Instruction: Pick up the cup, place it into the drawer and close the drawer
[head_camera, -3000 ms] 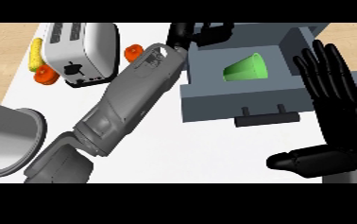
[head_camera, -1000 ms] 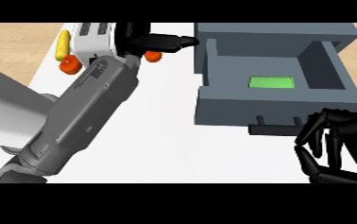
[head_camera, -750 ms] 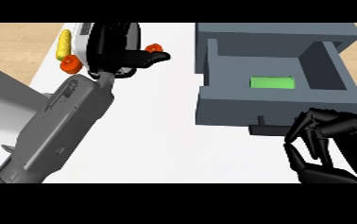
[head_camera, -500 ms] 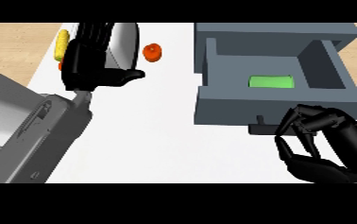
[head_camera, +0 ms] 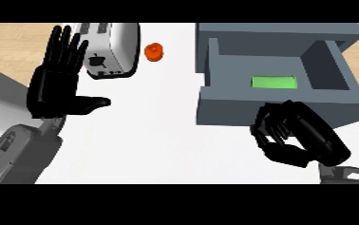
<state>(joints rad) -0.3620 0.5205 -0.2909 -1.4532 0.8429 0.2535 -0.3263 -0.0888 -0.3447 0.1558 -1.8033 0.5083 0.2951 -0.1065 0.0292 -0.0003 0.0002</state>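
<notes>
Fingers: on the right hand (head_camera: 298, 136), sitting curled, gripping nothing, at the drawer (head_camera: 231, 110) front; left hand (head_camera: 60, 81) is resting open beside the toaster (head_camera: 116, 46).
Cup: the cup (head_camera: 273, 82) is lying inside the open drawer.
Risk: curled fingers may be glancing off, leaving drawer ajar.

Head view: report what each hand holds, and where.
The left hand is open, holding nothing. The right hand is curled at the drawer front; any hold there is hidden. The green cup lies unheld inside.

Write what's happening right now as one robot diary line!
cup: in drawer | drawer: open | right hand: curled at drawer front | left hand: open, by toaster
</notes>
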